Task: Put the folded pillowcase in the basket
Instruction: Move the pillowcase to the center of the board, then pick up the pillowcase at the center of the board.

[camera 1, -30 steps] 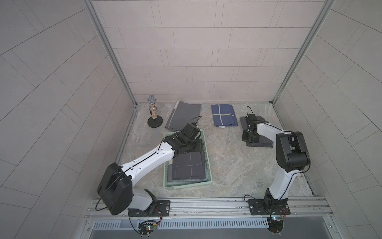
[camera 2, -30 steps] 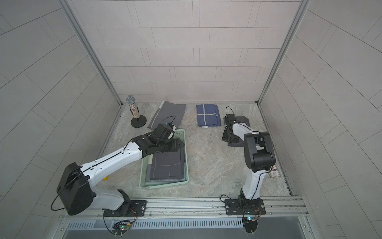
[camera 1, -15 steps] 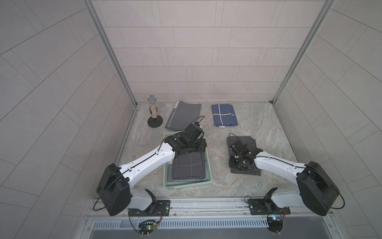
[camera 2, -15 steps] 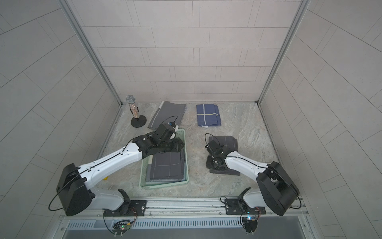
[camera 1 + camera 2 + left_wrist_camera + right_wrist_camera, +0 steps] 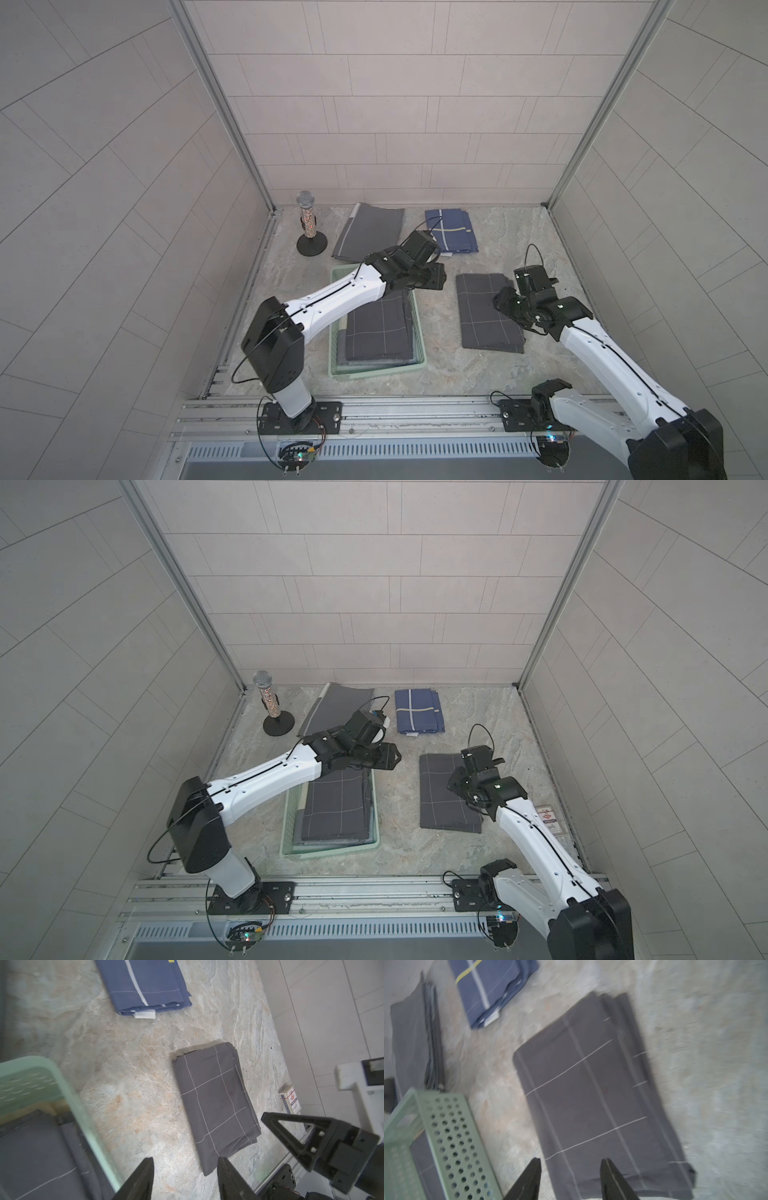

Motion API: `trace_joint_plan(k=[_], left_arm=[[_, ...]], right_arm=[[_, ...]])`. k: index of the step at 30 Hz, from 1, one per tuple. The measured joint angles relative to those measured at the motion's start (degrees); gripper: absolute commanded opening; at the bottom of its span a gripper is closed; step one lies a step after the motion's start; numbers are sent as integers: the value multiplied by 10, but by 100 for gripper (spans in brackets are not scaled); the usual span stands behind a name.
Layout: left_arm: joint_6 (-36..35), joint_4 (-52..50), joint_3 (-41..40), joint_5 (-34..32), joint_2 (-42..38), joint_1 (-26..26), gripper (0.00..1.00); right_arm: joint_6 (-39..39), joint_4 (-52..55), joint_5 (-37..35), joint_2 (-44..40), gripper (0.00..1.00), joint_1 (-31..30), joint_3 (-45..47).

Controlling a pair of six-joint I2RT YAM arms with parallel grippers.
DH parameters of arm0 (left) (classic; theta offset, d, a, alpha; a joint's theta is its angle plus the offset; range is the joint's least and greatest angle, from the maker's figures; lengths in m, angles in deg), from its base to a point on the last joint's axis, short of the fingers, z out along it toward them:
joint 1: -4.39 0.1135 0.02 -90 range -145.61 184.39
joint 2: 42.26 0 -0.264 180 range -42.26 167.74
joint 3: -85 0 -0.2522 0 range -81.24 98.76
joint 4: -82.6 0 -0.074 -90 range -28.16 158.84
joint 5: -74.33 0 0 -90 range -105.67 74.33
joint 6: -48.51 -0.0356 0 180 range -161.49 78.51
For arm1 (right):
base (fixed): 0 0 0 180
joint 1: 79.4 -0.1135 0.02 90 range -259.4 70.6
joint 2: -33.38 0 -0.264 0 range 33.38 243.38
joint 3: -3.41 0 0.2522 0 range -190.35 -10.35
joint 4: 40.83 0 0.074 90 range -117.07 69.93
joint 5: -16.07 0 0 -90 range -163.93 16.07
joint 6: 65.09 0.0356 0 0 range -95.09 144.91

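Black right pincer (image 5: 570, 1164) half-open, empty, over pillowcase (image 5: 591, 1095)

No writing can be read anywhere. A small box (image 5: 289, 1099) lying on the bench (image 5: 135, 1084) carries a red-and-blue printed label, but its lettering is too small and blurred to make out
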Motion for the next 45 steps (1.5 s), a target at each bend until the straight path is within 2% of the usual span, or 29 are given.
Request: trace_joint_plan(k=[4,11,21,29,39,42,45], left_arm=[[1,1,85,15,108,-12,63],[5,-11,202,18,258,-16,63],[16,-45,323,-12,383,-12,60],[24,-84,420,-27,452,-10,43],[17,-89,410,-24,451,-7,23],[15,-72,386,-19,440,-6,14],[16,-59,371,-15,432,-5,6]], right_arm=[[-31,18,4,-3,63,61,8],[-64,17,22,15,64,102,35],[-105,20,38,13,64,140,52],[-106,2,63,32,65,154,91],[-114,-7,78,56,63,156,123],[-112,-12,90,62,58,156,136],[-108,-24,106,75,42,156,138]])
